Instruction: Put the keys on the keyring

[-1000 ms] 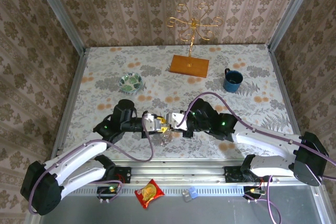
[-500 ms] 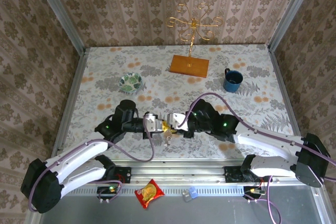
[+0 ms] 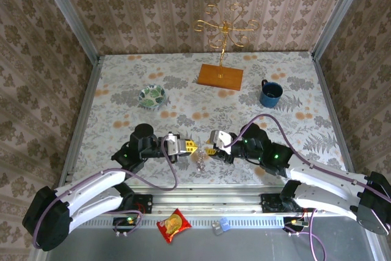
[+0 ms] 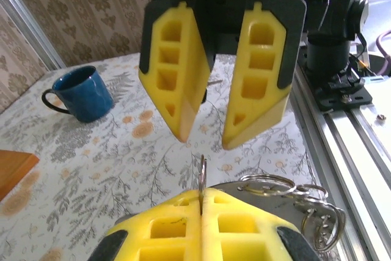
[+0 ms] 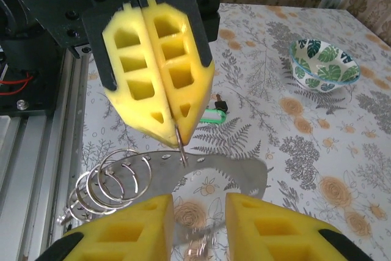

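Floral table (image 3: 293,77): far half open, the arms meet near the front edge. Left gripper (image 5: 180,134) fingers pressed together, pinching the keyring (image 5: 208,172), which hangs clear. Right gripper (image 4: 204,137) fingers spread, facing, just apart. Green key (image 5: 211,116) lies on the table nearby.

I have the left gripper (image 5: 179,131) with its jaws pressed together, pinching the keyring (image 5: 116,178) at their tips. The right gripper (image 4: 204,139) faces it tip to tip, jaws parted and holding nothing. Both forearms reach inward, meeting ahead of the bases.
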